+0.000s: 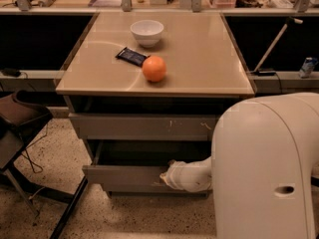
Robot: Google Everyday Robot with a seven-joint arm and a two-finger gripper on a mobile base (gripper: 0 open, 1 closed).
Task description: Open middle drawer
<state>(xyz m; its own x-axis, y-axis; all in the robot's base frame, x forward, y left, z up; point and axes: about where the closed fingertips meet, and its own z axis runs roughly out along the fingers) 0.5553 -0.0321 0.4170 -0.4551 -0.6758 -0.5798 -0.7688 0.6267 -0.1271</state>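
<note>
The middle drawer is a wide, shallow grey drawer with a plain front. It stands pulled out from the cabinet, with a dark gap showing behind its front. My gripper is at the end of the white arm, against the right part of that drawer front at its top edge. My own white body hides the right end of the drawer.
Above it is a larger grey drawer front with white scratch marks. On the tan cabinet top are an orange, a white bowl and a dark packet. A dark chair stands at the left on the speckled floor.
</note>
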